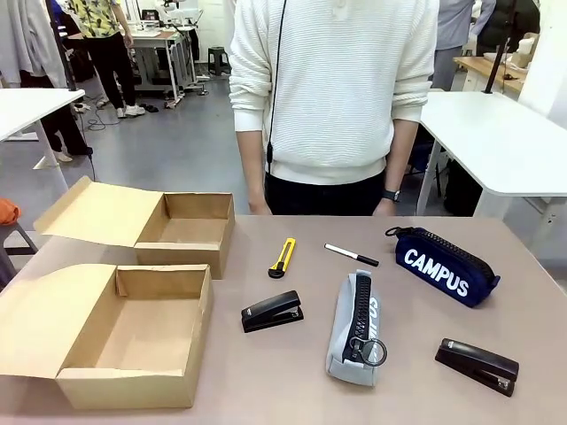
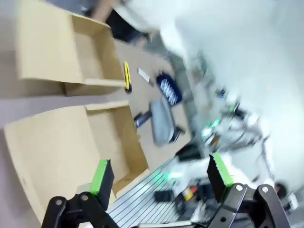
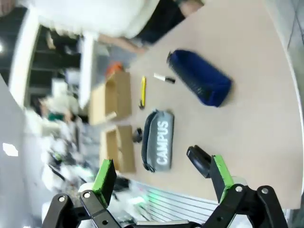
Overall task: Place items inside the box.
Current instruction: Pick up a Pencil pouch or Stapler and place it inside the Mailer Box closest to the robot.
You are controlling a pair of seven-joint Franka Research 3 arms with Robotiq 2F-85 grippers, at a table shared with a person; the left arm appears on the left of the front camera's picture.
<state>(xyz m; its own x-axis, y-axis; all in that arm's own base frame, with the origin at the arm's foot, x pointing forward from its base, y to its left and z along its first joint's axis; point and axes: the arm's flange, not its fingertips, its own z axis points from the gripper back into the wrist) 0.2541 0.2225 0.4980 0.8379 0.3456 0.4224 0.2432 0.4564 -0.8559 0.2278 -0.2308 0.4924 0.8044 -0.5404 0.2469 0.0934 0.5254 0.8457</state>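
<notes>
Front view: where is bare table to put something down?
Bare tabletop lies at the near edge between the near box and the grey pouch, and between that pouch and the right stapler. Crowded around the knife, pen and left stapler.

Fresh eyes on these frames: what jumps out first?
Two open cardboard boxes, the near box and the far box, sit at the table's left. A navy pouch with white CAMPUS lettering lies at the far right, and a grey pouch lies mid-table, flanked by the left stapler and the right stapler. A person in a white sweater stands at the far edge.
</notes>
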